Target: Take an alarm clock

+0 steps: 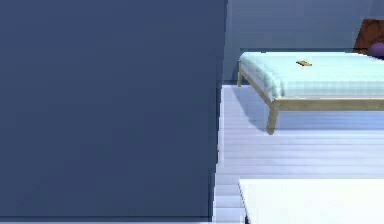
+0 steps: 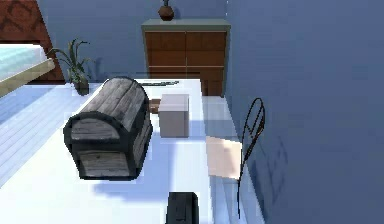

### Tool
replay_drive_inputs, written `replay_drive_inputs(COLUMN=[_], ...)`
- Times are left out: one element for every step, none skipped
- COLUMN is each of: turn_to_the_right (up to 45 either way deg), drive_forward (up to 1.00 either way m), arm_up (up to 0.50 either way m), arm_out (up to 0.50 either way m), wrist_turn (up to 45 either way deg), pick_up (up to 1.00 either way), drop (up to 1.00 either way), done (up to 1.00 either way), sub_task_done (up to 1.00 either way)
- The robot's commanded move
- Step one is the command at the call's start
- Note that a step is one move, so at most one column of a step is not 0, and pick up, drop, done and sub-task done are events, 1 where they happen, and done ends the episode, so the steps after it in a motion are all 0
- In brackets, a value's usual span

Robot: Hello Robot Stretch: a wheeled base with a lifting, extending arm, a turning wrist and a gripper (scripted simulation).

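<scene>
A small dark blocky part of the robot's arm shows at the arm side view's bottom edge. A small yellowish object (image 1: 303, 63) lies on the bed (image 1: 320, 80) in the forward view; it is too small to name.
A dark wooden chest (image 2: 110, 128) and a white box (image 2: 174, 115) stand on the table, with a thin dark item (image 2: 160, 83) behind them. A black wire chair (image 2: 240, 150) stands at the table's right. Beyond are a brown dresser (image 2: 185, 55), a plant (image 2: 72, 65) and a blue wall (image 1: 110, 100).
</scene>
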Motion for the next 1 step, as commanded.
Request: replay_drive_inputs(turn_to_the_right=[0.0], drive_forward=[0.0], arm_up=[0.5], arm_out=[0.0], wrist_turn=[0.0], pick_up=[0.0], drop=[0.0], done=[0.0], sub_task_done=[0.0])
